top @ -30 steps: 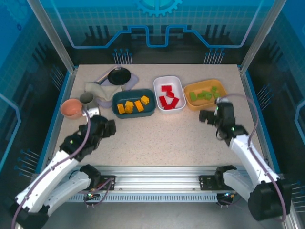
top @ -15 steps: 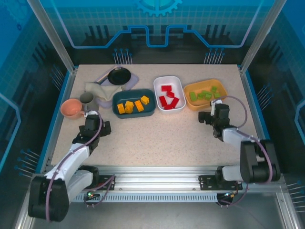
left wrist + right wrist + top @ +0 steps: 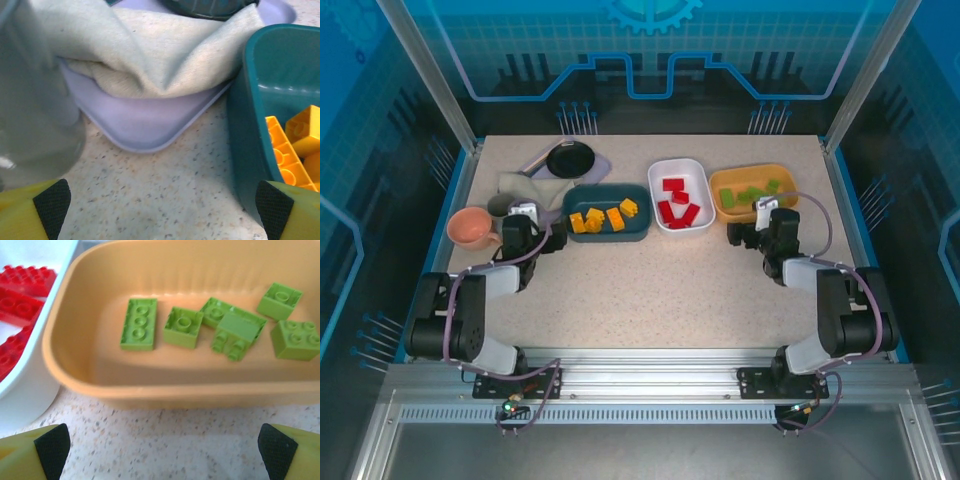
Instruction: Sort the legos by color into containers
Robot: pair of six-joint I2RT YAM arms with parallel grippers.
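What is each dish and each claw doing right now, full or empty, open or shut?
Dark teal plastic dish: holds yellow-orange plastic bricks.
White plastic dish: holds red bricks.
Yellow-orange plastic dish: holds light green bricks.
Left claw: open, empty.
Right claw: open, empty.

Three dishes [image 3: 608, 238], six green bricks [image 3: 139, 324], about five red bricks [image 3: 677, 210], about five yellow-orange bricks [image 3: 595, 221], one pink cup [image 3: 468, 228]

Speckled beige table [image 3: 660, 285]; dark teal dish [image 3: 610, 191], yellow-orange legos [image 3: 600, 219]; white dish [image 3: 680, 169], red legos [image 3: 677, 209]; yellow-orange dish [image 3: 750, 171], light green legos [image 3: 752, 194]; pink cup [image 3: 468, 228]; black pan [image 3: 570, 158].
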